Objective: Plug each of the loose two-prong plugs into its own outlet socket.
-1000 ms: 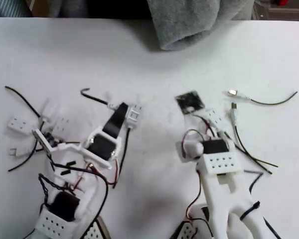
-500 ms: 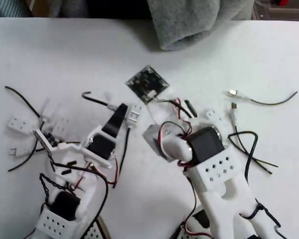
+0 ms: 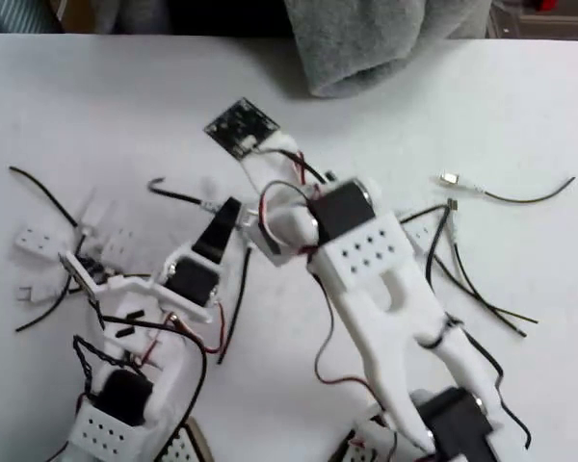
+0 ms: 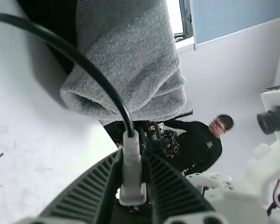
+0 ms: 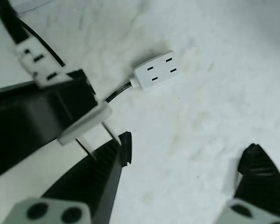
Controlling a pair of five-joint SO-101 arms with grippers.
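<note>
Left wrist view: plug [image 4: 131,175] held inside pincer [image 4: 132,156].

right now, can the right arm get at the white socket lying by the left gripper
Probably yes. The right gripper is open, and the outlet socket lies bare just ahead of it with nothing on top. The left gripper, shut on a plug, sits close beside, so room is tight.

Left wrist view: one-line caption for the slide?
Left gripper clamps a white plug, its black cord arcing in front of a grey cloth.
</note>
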